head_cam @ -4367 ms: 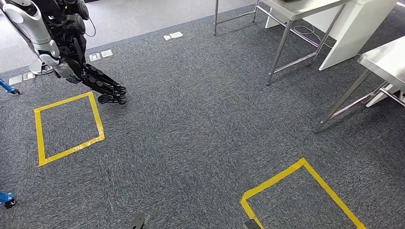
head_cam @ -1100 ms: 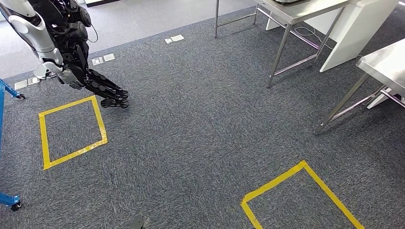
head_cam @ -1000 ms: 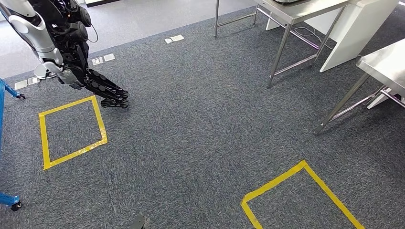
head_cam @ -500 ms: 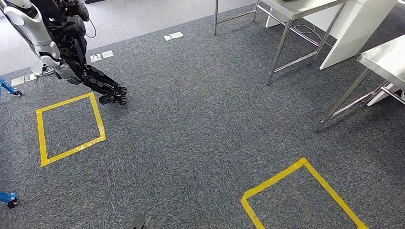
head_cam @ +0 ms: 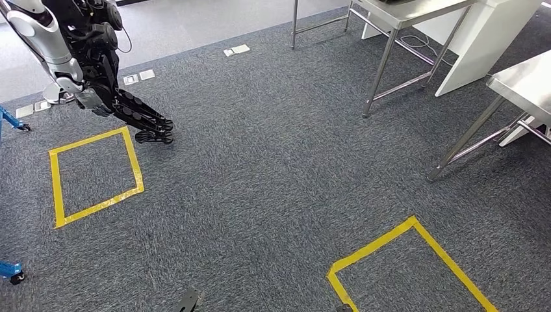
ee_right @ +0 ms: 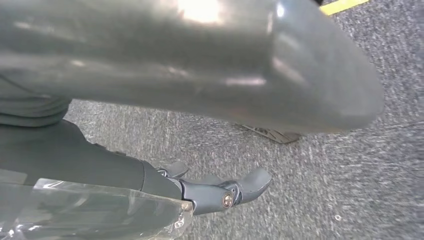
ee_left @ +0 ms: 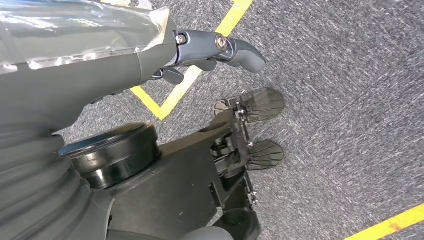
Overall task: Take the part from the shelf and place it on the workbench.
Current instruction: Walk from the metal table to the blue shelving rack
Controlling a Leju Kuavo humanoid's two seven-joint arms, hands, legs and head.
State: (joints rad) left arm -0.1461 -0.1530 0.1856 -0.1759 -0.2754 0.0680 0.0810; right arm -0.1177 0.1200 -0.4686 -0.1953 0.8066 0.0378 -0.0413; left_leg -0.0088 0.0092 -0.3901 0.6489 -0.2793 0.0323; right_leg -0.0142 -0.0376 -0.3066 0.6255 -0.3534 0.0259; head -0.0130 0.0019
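Here, the shiny steel workbench [head_cam: 421, 13] stands on carpet [head_cam: 273, 169].

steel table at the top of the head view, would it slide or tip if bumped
Likely stiff: the steel table has thin legs tied by a low brace. It would probably drag rather than slide, since its feet sit on rough carpet. Legs at the corners make tipping from a light bump seem unlikely.

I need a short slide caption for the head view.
Grey carpet with two yellow tape squares, steel tables beyond.
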